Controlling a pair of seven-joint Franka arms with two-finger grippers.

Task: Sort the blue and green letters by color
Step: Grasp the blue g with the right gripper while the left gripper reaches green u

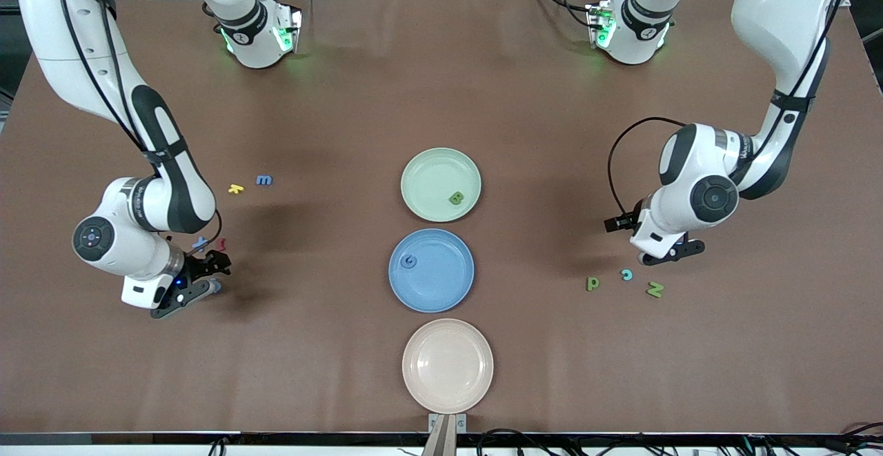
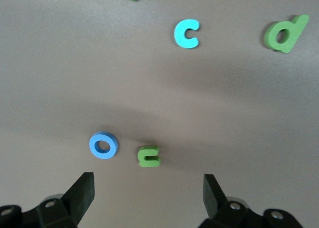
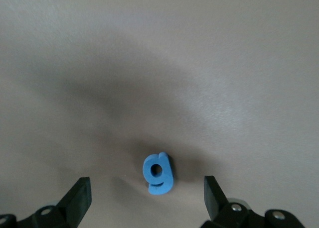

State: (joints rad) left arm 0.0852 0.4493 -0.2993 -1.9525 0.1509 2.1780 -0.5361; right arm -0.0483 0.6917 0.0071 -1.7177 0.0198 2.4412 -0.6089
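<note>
A: We start with the desk point(image 1: 441, 97), a wide brown sheet with a dull, slightly grained surface. On it, three smooth round plates run in a line down the middle: a pale green plate point(image 1: 422, 166) farthest from the front camera, a blue plate point(image 1: 448, 283) next, and a pink plate point(image 1: 448, 365) nearest.

B: We see an olive block-shaped B point(image 1: 456, 199) in the pale green plate and a blue G point(image 1: 410, 261) in the blue plate. Both are flat and look like foam.

A: The arms, glossy white with black joints, both reach low over the desk. The right gripper point(image 1: 201, 278) is at the right arm's end. Its jaws stand wide apart and hold nothing, and in its wrist view a thick blue g-shaped letter point(image 3: 158, 174) lies on the desk between them, clear of both.

B: The left gripper point(image 1: 672, 252) is at the left arm's end, jaws also wide and empty. In its wrist view a blue ring point(image 2: 103, 145) and a small green hook point(image 2: 148, 156) lie just ahead of the jaws, touching neither.

A: Nearer the front camera than that gripper, we make out a green p point(image 1: 592, 283), a turquoise c point(image 1: 626, 274) and a green N point(image 1: 655, 290), spaced apart.

B: Toward the right arm's end, we see a blue m point(image 1: 264, 180) beside a yellow letter point(image 1: 236, 188). A blue X point(image 1: 200, 241) and a red letter point(image 1: 221, 243) sit just beside the right gripper.
</note>
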